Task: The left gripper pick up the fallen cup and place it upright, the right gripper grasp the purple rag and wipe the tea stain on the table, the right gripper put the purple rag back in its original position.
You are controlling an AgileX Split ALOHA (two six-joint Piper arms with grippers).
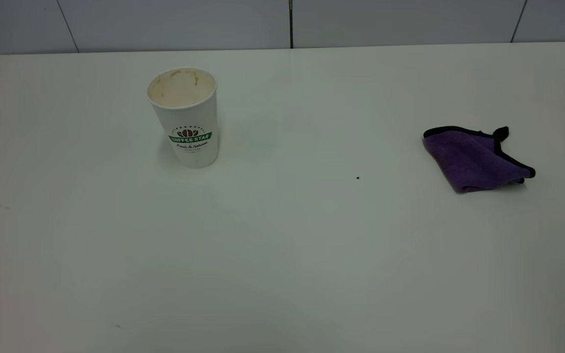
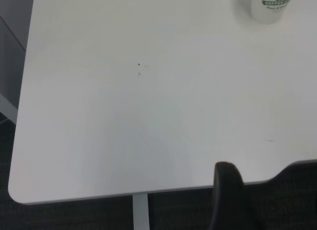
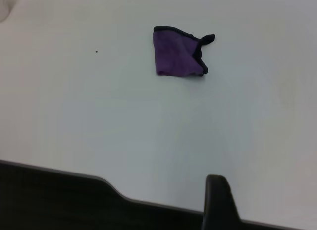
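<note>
Bare white table [image 1: 282, 274] fills the near foreground of the exterior view, no arm in that shot. Next down in size, cup [image 1: 185, 117] stands upright toward the left and far side, stained inside, logo facing the camera; I see no clear tea stain on the surface, only tiny specks. Purple rag [image 1: 476, 159] lies folded and crumpled on the right side, well apart from the cup, long edge slanting away toward the right. Left gripper [image 2: 225, 200] shows only as one dark finger at the near table edge, cup far off at the corner of its wrist view; I cannot tell its finger state. Right gripper [image 3: 218, 202] likewise one dark finger near the table edge, holding nothing visible, finger state unreadable. Rag lies straight ahead of my right wrist camera, so my right arm is nearer. I judge all steps done, left arm parked, right arm still moving.
</note>
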